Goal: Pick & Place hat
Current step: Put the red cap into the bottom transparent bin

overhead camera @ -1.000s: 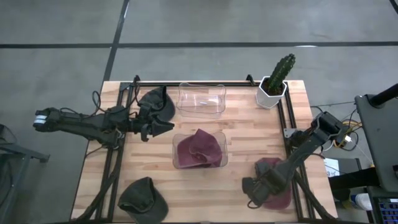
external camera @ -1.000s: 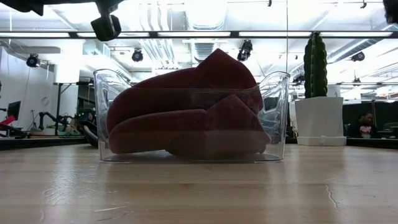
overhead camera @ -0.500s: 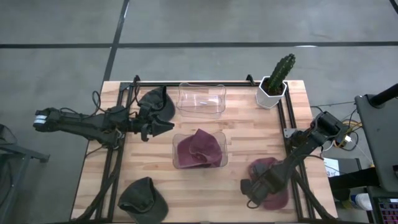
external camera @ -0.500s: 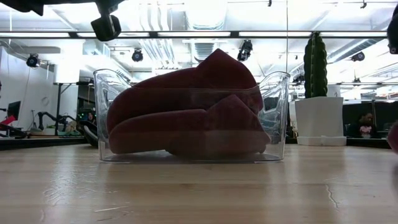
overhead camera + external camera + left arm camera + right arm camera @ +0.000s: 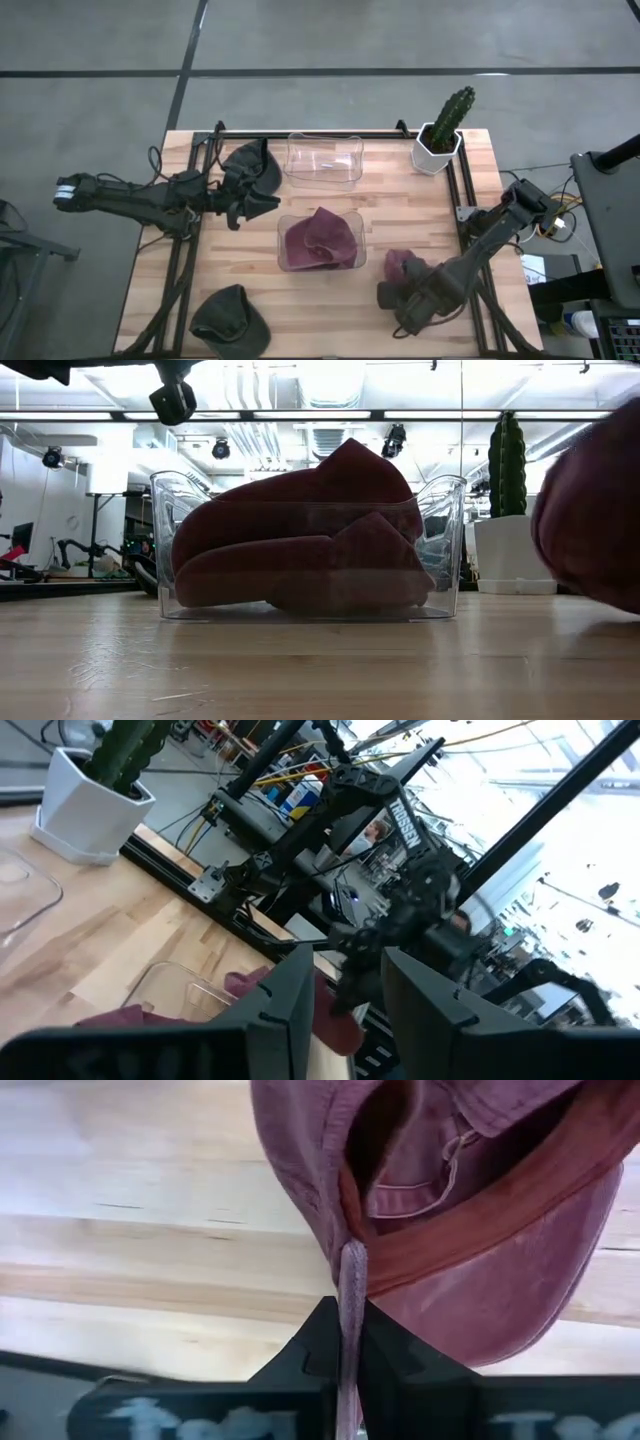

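Observation:
A maroon hat point(image 5: 404, 266) hangs bunched at the near right of the table, with my right gripper point(image 5: 393, 292) shut on it; the low view shows it large at the right edge point(image 5: 590, 510). A clear bin point(image 5: 352, 222) in the middle holds other maroon hats point(image 5: 320, 240). My left gripper point(image 5: 256, 205) hovers open and empty at the far left, beside a dark hat point(image 5: 250, 165) lying on the table. My right gripper pinches a fold of the hat's rim point(image 5: 350, 1275) between its two fingers point(image 5: 395, 1345). The crown hangs beyond the fingertips, its inside and strap turned to the wrist camera. In the low view the hat looks clear of the tabletop.
An empty clear bin point(image 5: 323, 160) stands at the far middle, and a potted cactus point(image 5: 445, 125) at the far right corner. A dark green hat point(image 5: 230, 318) lies near the front left corner. Bare wood shows between the bins and the front edge.
My right gripper has shut on the maroon hat's rim and moved toward the table's left, toward the middle bin. The hat, which lay flat at the near right, is now gathered up and drawn along with it.

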Motion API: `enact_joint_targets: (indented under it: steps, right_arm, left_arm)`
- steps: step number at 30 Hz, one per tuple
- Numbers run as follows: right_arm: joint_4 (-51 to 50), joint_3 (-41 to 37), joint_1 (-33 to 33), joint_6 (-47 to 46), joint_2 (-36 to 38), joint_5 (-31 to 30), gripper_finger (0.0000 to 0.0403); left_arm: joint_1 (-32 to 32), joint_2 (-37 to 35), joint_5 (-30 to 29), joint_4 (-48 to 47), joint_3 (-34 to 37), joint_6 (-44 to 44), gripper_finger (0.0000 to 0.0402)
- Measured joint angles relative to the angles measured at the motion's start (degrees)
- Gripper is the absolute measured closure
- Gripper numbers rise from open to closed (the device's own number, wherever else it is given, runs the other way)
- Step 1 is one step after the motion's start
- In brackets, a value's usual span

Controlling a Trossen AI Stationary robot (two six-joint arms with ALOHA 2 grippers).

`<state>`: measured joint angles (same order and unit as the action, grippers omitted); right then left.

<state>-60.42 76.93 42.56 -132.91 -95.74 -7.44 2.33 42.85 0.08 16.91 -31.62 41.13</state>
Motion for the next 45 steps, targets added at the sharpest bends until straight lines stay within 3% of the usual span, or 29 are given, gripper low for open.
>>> enact_joint_targets:
  steps: [8, 13, 19, 31, 38, 45]
  right_arm:
    - [-1.1, 8.0, -1.0, 1.3, 0.0, -9.1, 0.0390]
    - [-2.5, 14.1, -1.4, 1.6, 0.0, -18.2, 0.0390]
    - [-4.5, 20.8, -2.6, 3.5, 0.0, -26.0, 0.0390]
    - [-4.6, 31.0, -8.2, 11.7, 0.0, -52.9, 0.0390]
    - [-0.5, 33.2, -15.4, 18.6, 0.0, -57.5, 0.0390]
    - [18.5, 31.9, -22.3, 34.1, -0.5, -57.7, 0.0390]
  left_arm:
    - [0.0, 0.0, 0.3, 0.2, 0.0, -5.3, 0.0290]
    - [0.0, 0.0, 0.3, 3.4, 0.0, -9.5, 0.0290]
    - [0.0, 0.0, 0.0, 9.0, 0.0, -21.8, 0.0290]
    - [0.0, 0.0, 0.0, 15.7, 0.0, -35.0, 0.0290]
    - [0.0, 0.1, -0.2, 16.0, 0.0, -43.2, 0.0290]
    - [0.0, 2.8, -2.7, 15.6, 0.0, -45.0, 0.0290]
